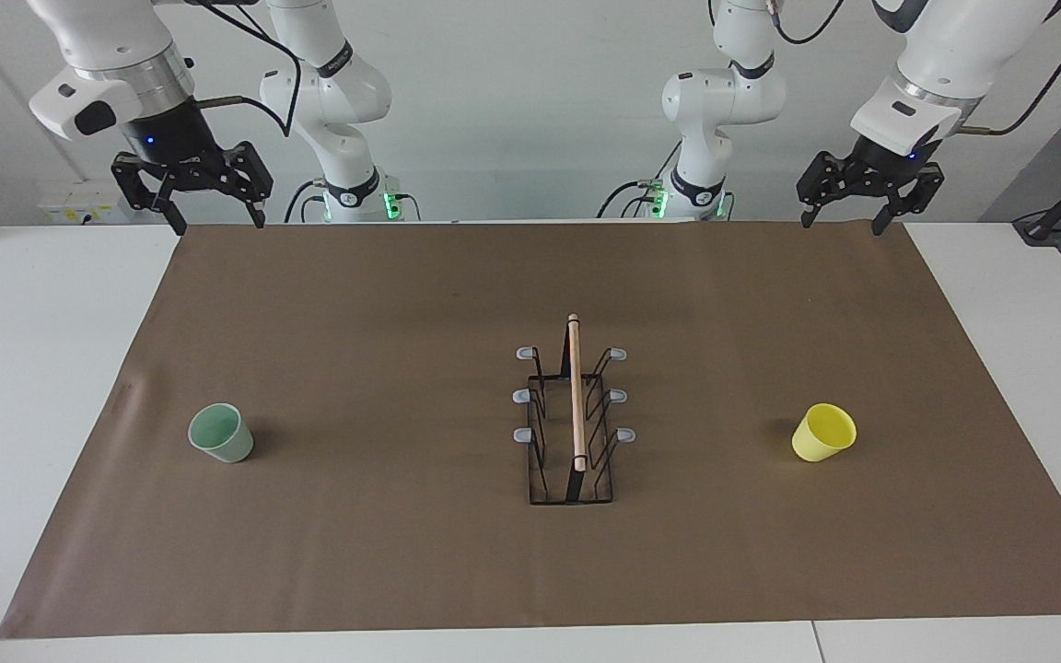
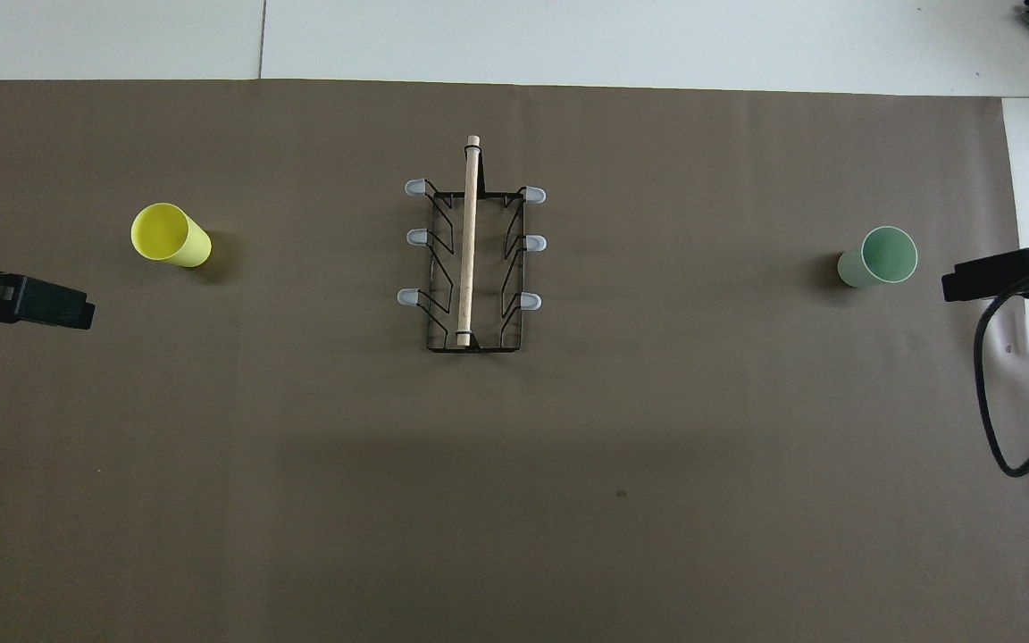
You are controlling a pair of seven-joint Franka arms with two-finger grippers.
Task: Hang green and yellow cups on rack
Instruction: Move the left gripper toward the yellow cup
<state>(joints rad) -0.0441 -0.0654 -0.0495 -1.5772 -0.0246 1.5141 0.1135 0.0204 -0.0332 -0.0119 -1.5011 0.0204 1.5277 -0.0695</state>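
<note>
The pale green cup [image 1: 221, 433] stands upright on the brown mat toward the right arm's end; it also shows in the overhead view [image 2: 879, 257]. The yellow cup [image 1: 823, 433] [image 2: 170, 235] stands upright toward the left arm's end. The black wire rack [image 1: 576, 396] [image 2: 470, 241] with its wooden rod and grey-tipped prongs stands mid-table between them, with nothing on its prongs. My right gripper [image 1: 217, 224] [image 2: 1006, 268] hangs open and empty high over its own end of the mat. My left gripper [image 1: 844, 225] [image 2: 41, 302] hangs open and empty likewise.
A brown mat [image 1: 402, 322] covers most of the white table [image 1: 33, 368]. A black cable [image 2: 992, 393] loops down from the right arm near the mat's edge at that end.
</note>
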